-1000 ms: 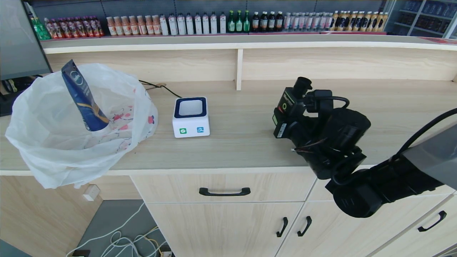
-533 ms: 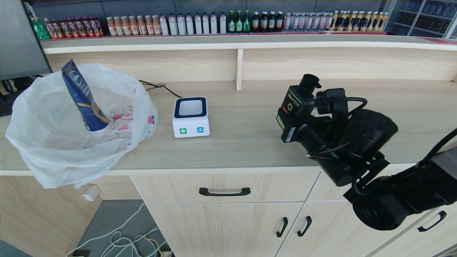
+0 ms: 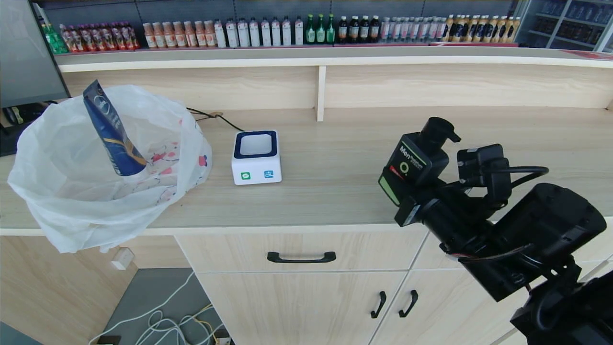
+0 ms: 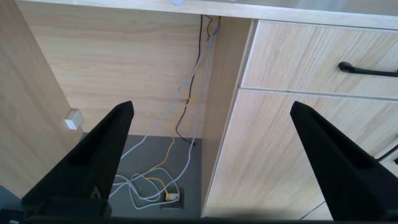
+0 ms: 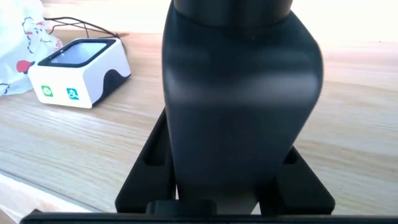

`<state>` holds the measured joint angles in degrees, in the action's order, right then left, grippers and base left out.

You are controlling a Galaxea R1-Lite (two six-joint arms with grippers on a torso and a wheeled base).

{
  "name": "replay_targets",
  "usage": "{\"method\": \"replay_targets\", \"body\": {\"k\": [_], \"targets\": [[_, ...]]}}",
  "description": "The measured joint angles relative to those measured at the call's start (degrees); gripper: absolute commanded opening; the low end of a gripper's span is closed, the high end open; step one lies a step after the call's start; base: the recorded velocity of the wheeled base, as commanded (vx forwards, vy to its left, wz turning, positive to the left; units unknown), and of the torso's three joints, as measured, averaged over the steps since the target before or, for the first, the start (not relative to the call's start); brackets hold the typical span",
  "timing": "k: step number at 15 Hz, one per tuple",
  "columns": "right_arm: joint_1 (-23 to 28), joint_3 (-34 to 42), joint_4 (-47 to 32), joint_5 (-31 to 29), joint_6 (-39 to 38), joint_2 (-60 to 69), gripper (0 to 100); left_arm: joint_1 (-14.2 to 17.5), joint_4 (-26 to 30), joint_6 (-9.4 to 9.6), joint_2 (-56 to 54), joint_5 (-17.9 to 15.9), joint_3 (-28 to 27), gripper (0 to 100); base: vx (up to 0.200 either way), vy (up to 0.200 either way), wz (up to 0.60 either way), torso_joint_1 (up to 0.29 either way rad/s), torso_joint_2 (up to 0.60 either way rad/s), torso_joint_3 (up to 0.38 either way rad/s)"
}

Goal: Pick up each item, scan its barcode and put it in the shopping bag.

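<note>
My right gripper [image 3: 413,203] is shut on a black pump bottle [image 3: 415,164] with a green-and-white label, held tilted over the counter's front edge at the right. In the right wrist view the bottle [image 5: 239,106] stands between the dark fingers [image 5: 147,177]. The white scanner [image 3: 256,155] with a blue-rimmed window sits mid-counter, also seen as the scanner [image 5: 78,62] off to the side. The white shopping bag [image 3: 96,182] stands at the left with a blue pouch [image 3: 111,132] sticking out of it. My left gripper [image 4: 214,162] is open below the counter, facing cabinet fronts and floor cables.
The wooden counter [image 3: 335,191] has a raised back ledge with a divider [image 3: 320,93]. A cable [image 3: 218,119] runs behind the scanner. A dark monitor [image 3: 24,52] stands at the far left. Drawers with black handles [image 3: 300,258] lie under the counter. Drink bottles line the far shelf.
My right arm has carried the black bottle to the right and back toward the counter's front edge. The bag, pouch and scanner have stayed put.
</note>
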<state>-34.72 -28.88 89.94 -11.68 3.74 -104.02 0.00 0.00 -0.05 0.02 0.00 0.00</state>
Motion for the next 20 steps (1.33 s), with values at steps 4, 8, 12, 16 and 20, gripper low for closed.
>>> {"method": "replay_targets", "body": {"k": [4, 8, 12, 16, 20], "targets": [[-2.38, 0.71, 0.05, 0.13, -0.46, 2.04, 0, 0.00, 0.00, 0.00, 0.00, 0.00, 0.00, 100, 0.000, 0.000, 0.00, 0.000, 0.00, 0.000], [-4.47, 1.13, 0.00, 2.82, -0.35, 3.45, 0, -0.05, 0.00, 0.00, 0.00, 0.00, 0.00, 100, 0.000, 0.000, 0.00, 0.000, 0.00, 0.000], [-10.90, 3.36, 0.00, 3.58, 1.16, 5.51, 0, -0.02, 0.00, 0.02, 0.00, 0.00, 0.00, 100, 0.000, 0.000, 0.00, 0.000, 0.00, 0.000], [-18.97, 10.34, -0.06, 3.61, 6.29, 8.18, 0, 0.00, 0.00, 0.00, 0.00, 0.00, 0.00, 100, 0.000, 0.000, 0.00, 0.000, 0.00, 0.000], [-24.43, 13.67, -0.02, 3.58, 15.03, 9.05, 0, -0.05, 0.00, 0.00, 0.00, 0.00, 0.00, 100, 0.000, 0.000, 0.00, 0.000, 0.00, 0.000]]}}
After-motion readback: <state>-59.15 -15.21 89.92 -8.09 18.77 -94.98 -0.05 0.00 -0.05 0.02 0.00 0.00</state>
